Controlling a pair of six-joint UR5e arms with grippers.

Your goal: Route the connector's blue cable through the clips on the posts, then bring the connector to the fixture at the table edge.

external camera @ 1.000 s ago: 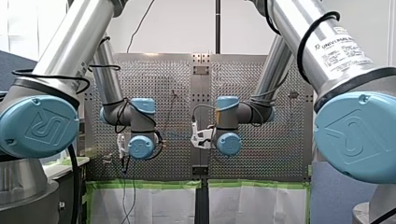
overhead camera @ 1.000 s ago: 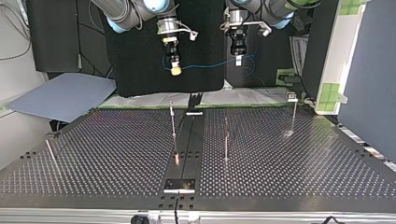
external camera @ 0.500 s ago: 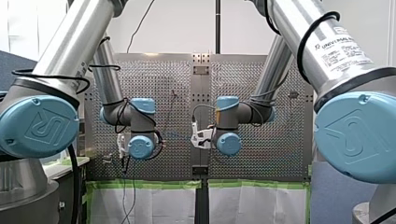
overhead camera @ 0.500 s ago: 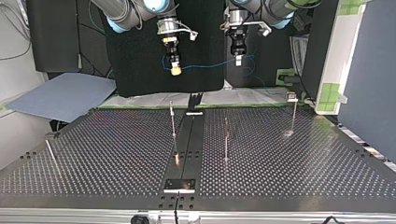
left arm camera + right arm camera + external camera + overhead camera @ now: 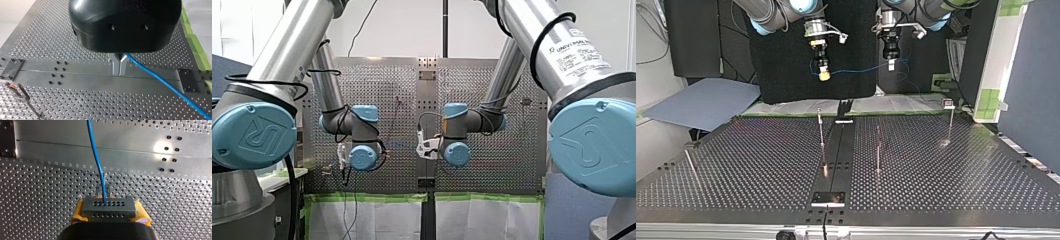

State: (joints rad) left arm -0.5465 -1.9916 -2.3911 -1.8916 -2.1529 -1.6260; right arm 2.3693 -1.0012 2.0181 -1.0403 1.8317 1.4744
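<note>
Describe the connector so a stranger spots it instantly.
Above the perforated table, find my right hand with yellow pads. Clamped between them is the connector: a grey block with rows of holes, the blue cable leaving its face.

Grey connector, multi-holed face: clamped between yellow pads of my right end effector. Blue cable: leaves a middle hole of the connector. Clip post: just ahead of the connector, on the perforated worktop.

We see bright, even light from above. A white glare spot lies on the metal worktop in the right wrist view; shadows are soft and weak.
</note>
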